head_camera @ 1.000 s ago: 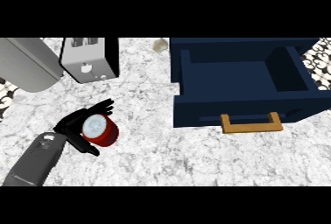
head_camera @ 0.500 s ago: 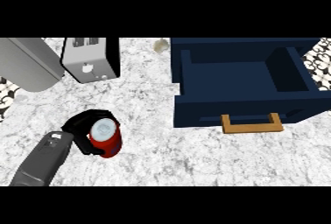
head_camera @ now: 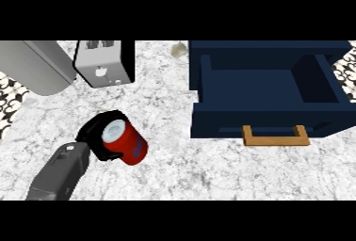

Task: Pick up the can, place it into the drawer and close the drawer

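Observation:
A red can (head_camera: 127, 143) with a pale silver top and a blue mark on its side shows at the lower left of the marble counter, tilted with its top toward the upper left. My left hand (head_camera: 97, 136) is curled round it from the left and behind, fingers wrapping the top end. The dark blue drawer (head_camera: 268, 117) stands pulled open at the right, its inside bare, with a wooden handle (head_camera: 275, 137) on its front. The can is well left of the drawer. My right hand does not show.
A silver toaster (head_camera: 104, 63) stands at the back left, with a large grey appliance (head_camera: 35, 66) beside it at the far left. A small pale object (head_camera: 179, 49) lies near the drawer's back left corner. Patterned floor shows at both edges.
My left hand has shut round the can, which was standing upright inside open fingers. The can now tilts and sits slightly to the right.

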{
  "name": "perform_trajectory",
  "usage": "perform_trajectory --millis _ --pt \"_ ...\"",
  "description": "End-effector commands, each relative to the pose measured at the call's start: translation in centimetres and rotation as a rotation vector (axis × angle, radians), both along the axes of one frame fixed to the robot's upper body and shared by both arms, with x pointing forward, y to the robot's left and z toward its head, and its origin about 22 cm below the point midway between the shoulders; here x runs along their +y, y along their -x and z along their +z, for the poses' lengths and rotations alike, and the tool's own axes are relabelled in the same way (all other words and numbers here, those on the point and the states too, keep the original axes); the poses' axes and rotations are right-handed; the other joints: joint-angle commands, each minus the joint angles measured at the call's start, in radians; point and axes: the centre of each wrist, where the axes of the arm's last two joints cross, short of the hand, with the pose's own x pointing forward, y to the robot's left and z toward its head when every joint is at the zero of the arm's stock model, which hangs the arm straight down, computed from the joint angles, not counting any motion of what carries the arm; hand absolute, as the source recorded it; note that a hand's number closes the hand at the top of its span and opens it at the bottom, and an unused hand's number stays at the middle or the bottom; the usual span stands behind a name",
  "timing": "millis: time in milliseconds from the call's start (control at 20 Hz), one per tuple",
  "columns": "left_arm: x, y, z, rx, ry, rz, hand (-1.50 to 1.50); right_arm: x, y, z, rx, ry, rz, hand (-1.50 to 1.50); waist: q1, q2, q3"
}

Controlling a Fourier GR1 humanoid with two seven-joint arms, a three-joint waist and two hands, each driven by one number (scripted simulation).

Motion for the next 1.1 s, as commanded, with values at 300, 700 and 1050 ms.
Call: perform_trajectory --millis 300,700,1050 --pt "-3.7 -1.0 1.1 -0.148 0.135 0.579 1.50 0.3 1.1 0.6 0.007 -0.009 -0.031 -1.50 0.025 -0.014 0.004" --pt "-7.6 -2.0 7.9 -0.257 0.086 0.560 1.50 1.2 0.8 0.5 -0.001 -0.013 -0.042 -1.50 0.018 -0.010 0.003" --pt "-11.6 -2.1 16.8 -0.301 0.075 0.520 1.50 1.4 0.3 2.0 0.001 0.004 -0.035 -1.50 0.012 -0.007 0.002"
